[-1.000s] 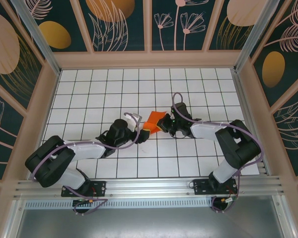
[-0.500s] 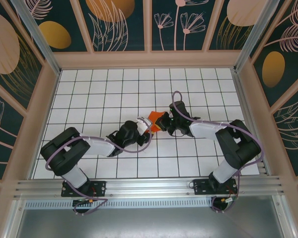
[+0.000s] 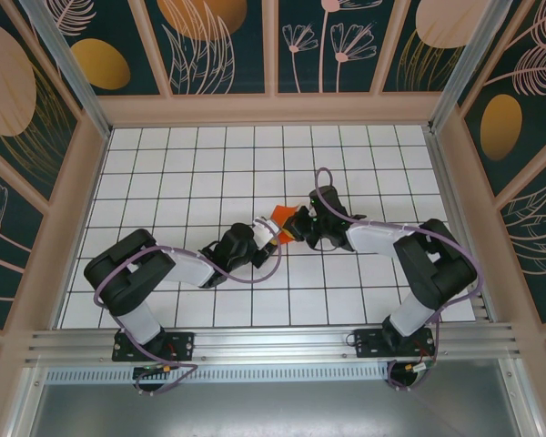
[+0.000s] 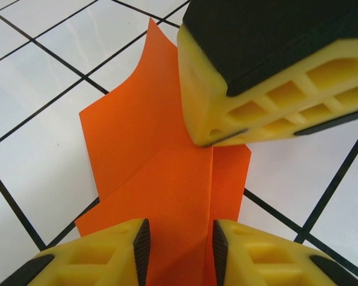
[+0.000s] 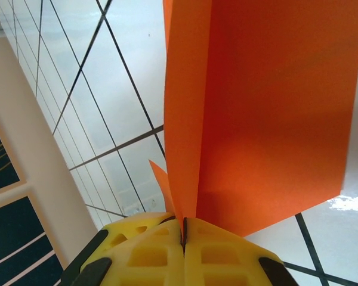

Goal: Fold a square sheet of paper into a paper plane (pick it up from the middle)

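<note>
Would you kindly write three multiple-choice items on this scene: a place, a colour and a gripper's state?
1. Where is the orange paper?
A. between the left gripper and the right gripper
B. at the far left corner
C. on the near rail

2. What colour are the grippers' fingers?
A. blue
B. yellow
C. white

3. The right gripper is:
A. wide open
B. shut on nothing
C. shut on the orange paper

Answers: 1 A, the top view shows the paper between both grippers. 2 B, both wrist views show yellow fingers. 3 C, its fingers meet with the paper pinched between them.
</note>
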Controlling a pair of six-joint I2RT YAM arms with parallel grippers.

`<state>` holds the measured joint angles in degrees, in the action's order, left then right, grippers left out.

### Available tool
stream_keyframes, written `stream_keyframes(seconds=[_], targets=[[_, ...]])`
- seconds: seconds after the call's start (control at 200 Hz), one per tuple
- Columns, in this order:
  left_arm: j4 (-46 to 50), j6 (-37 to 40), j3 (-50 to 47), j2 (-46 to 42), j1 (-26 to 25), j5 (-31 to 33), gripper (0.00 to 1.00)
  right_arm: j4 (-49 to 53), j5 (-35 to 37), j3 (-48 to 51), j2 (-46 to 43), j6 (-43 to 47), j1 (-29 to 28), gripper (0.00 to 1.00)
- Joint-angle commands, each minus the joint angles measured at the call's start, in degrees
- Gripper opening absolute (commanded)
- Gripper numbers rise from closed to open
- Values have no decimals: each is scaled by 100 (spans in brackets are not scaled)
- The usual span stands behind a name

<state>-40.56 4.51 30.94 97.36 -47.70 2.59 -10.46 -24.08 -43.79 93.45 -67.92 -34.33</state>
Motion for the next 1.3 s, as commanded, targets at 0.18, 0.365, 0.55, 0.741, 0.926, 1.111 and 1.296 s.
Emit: stream_keyframes(seconds=[0.18, 0.365, 0.55, 0.741, 0.926, 1.111, 1.296], targets=[[-285, 14, 88, 248, -37, 5, 20, 21, -166, -209, 121, -66, -66, 0], [-359, -119, 14, 262, -36, -29, 9, 137, -124, -217, -135, 343, 72, 18], [-424, -493, -74, 206, -34, -77, 6, 159, 184, -8, -810, 1233, 264, 43], [-544, -1609, -161, 167, -30, -284, 4, 30, 205, 330, -1029, 1841, 532, 47], [-1012, -2705, -382, 117, 35, -660, 3, -354, 73, 560, -863, 1973, 557, 45], [-1430, -3582, -540, 116, 297, -1081, 3, -698, -141, 660, -634, 2041, 558, 43], [-1820, -4336, -650, 183, 563, -1393, 2, -734, -321, 542, -373, 2196, 537, 42]])
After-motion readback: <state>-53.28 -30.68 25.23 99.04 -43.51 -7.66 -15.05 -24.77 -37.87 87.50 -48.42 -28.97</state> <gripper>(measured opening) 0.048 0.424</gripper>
